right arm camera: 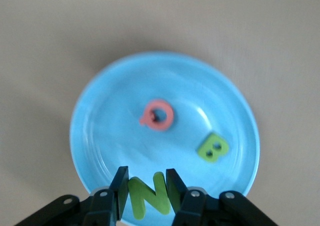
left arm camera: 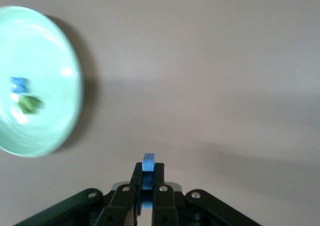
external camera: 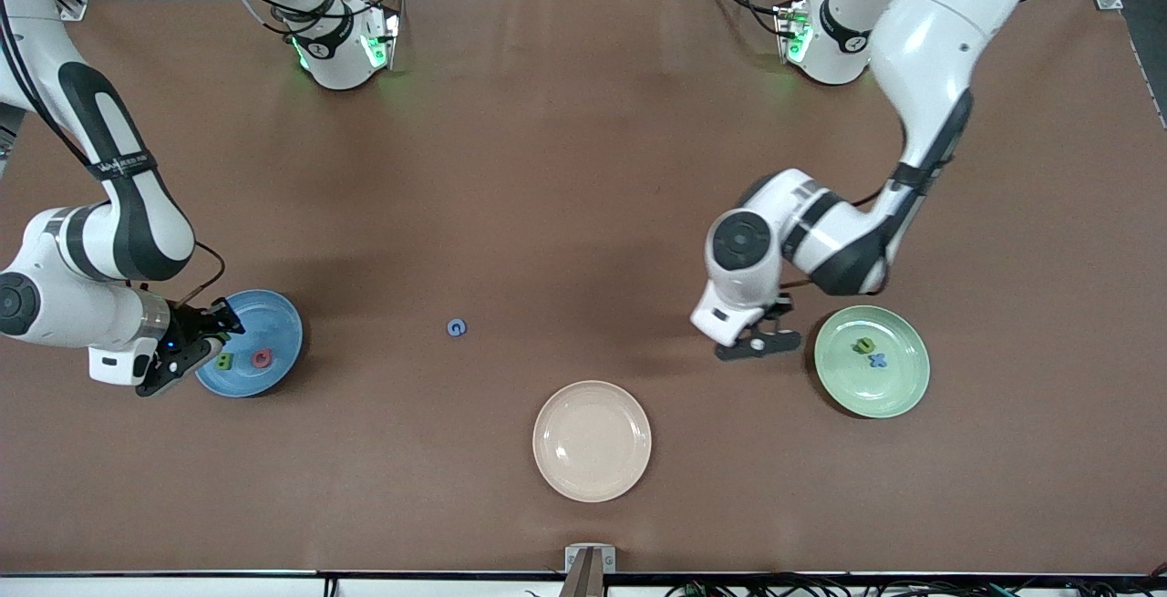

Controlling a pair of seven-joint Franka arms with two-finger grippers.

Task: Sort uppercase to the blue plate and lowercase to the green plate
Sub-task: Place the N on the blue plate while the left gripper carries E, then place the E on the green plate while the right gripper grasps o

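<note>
Low in the frame at the right arm's end: round glossy sky-blue plate with pink-red foam Q and green foam B lying in it. Right claw over its rim, clamped on green foam N, not yet dropped. Mid-frame: blue foam G alone on brown worktop, unsorted, well apart from both claws. Lower down: round cream plate. Further along: left claw pinched narrow on small blue foam letter, just beside pale mint-green plate holding green letter and blue x. Probably about half sorted; no fourth lowercase letter visible.
</note>
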